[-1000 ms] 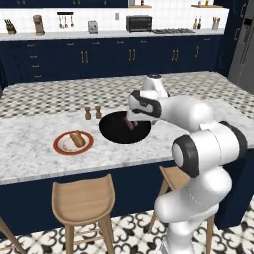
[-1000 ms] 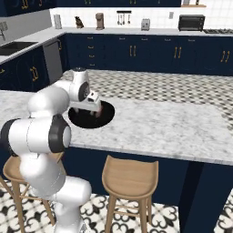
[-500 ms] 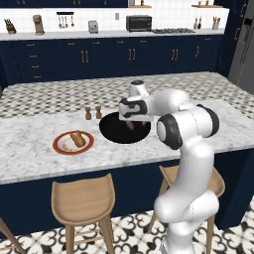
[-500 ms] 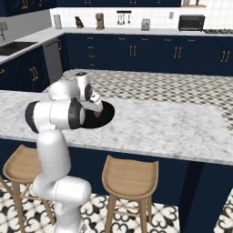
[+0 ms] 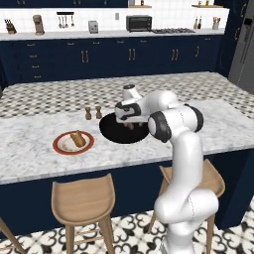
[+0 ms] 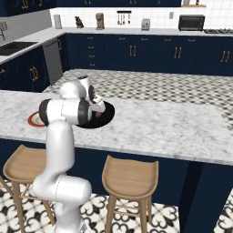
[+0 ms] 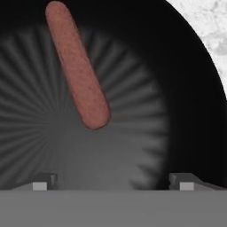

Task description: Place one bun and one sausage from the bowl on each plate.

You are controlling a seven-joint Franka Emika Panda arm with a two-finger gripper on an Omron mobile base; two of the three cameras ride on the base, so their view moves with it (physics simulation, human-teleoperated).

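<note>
Glossy white rounded arm (image 5: 184,149) segments, dark joint bands.

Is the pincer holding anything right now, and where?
Nothing. The pincer is open over the bowl; the sausage lies ahead of it, untouched.

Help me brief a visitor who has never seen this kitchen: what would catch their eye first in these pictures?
First, the white arm bent low over the black bowl on the marble island. Up close, a reddish sausage lies in the ribbed bowl, with the end effector open just above it, holding nothing. To the left sits a red-rimmed plate already carrying food.
</note>
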